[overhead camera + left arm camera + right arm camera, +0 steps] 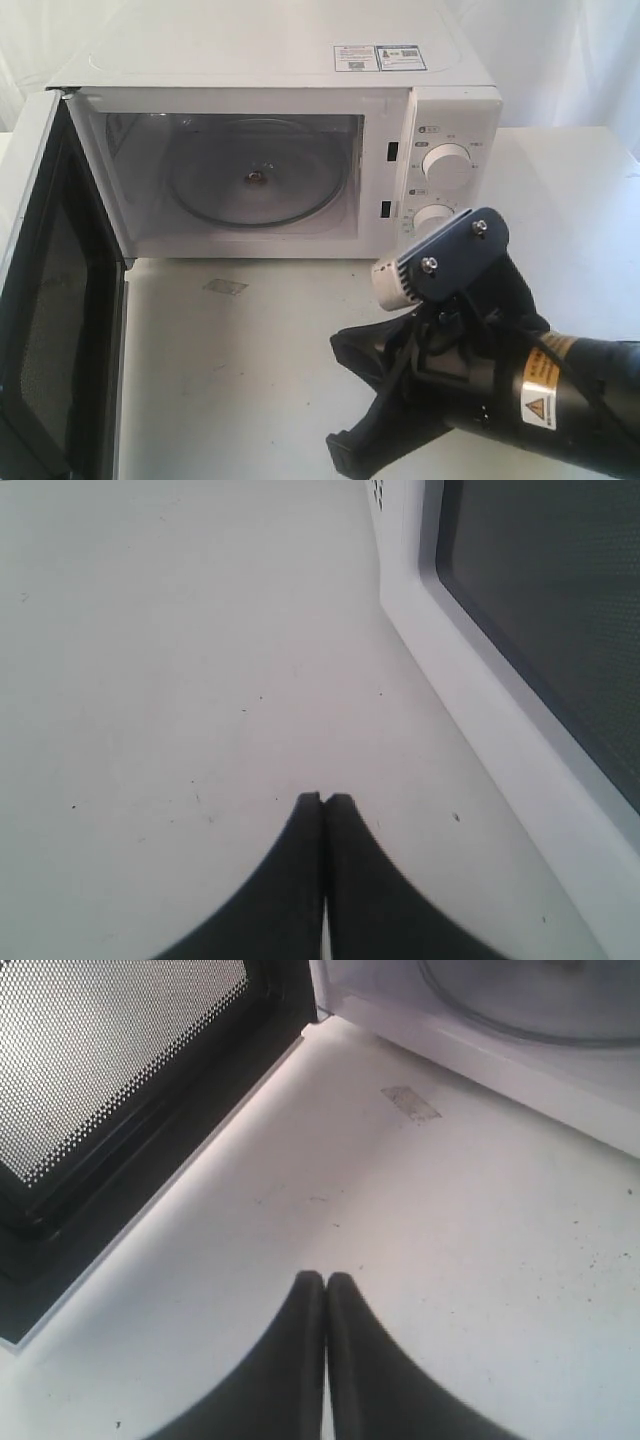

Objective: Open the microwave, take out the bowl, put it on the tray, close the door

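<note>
Door [50, 330] is swung wide to the left, so the opening step is done. The microwave [300, 70] cavity is lit and I see only the glass turntable [255, 185] in there, no bowl on it. Bowl isn't in any of my 3 views, and neither is a tray, so I can't say where either sits. Going by the bare cavity, I'd judge the take-out and place steps are prob. over and closing is what's left, but can't confirm w/o seeing the tray.

My right gripper [325, 1285] has its fingers pressed together w/ nothing between them. It hangs low over the white table [250, 380] in front of the oven, facing the door's inner mesh side and the cavity's lower edge. My left gripper [322, 800] is likewise pinched closed and empty. It's over bare tabletop just beside the door's outer face, dark window close by.

Next move, as I see it: left arm is better placed. Get the closed fingers against the door's outer face near its free edge and push it round toward the cavity till it latches. Right arm needs to back out of the door's sweep first, since it sits in that path.
</note>
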Robot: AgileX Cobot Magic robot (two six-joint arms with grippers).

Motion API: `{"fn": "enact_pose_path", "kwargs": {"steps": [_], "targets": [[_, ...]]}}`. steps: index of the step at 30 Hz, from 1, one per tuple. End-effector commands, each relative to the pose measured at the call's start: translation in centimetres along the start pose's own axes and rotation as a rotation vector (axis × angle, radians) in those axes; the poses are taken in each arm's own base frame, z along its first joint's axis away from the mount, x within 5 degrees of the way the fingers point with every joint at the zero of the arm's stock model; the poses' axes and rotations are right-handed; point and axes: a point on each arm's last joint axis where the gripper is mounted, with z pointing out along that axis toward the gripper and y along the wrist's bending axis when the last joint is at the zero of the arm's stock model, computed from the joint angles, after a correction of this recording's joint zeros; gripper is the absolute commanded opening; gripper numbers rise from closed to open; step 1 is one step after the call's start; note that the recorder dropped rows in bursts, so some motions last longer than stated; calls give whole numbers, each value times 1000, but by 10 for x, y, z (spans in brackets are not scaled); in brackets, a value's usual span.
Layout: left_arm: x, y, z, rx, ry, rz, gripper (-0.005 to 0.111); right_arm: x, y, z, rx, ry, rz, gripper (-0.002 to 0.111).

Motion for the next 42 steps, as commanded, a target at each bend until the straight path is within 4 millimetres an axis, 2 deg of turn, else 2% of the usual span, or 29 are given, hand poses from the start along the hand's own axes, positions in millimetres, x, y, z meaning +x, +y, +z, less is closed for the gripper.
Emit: {"fn": "enact_pose_path", "kwargs": {"steps": [1, 6, 8, 12, 15, 18, 20, 24, 27, 29, 33, 42], "targets": [[1, 0, 0, 3, -1, -10, 0, 9, -1, -2, -5, -17, -2, 0], [0, 0, 0, 1, -8, -10, 0, 9, -1, -13, -10, -38, 16, 0], [-3, -1, 0, 17, -38, -107, 0, 7, 0, -20, -14, -54, 0, 0], [-18, -1, -2, 45, -204, -362, 0, 1, 1, -34, -22, -100, -6, 0], [-25, 2, -4, 42, -282, -430, 0, 1, 1, -42, -24, -106, -10, 0], [-50, 0, -18, 72, -347, -428, 0, 3, 1, -49, -21, -84, -24, 0], [-71, -4, -34, 105, -353, -349, 0, 3, 1, -51, -21, -77, -25, 0], [-100, -18, -53, 217, -80, -243, 0, 2, 1, -54, -23, -89, -25, 0], [-114, -18, -56, 223, 120, -161, 0, 3, 1, -54, -21, -78, -25, 0], [-123, -16, -56, 209, 186, -142, 0, 5, 0, -54, -19, -63, -25, 0], [-135, -14, -47, 202, 245, -140, 0, 9, 0, -54, -17, -48, -24, 0], [-138, -9, -8, 223, 381, -28, 0, 9, 0, -54, -16, -40, -26, 0]]}}
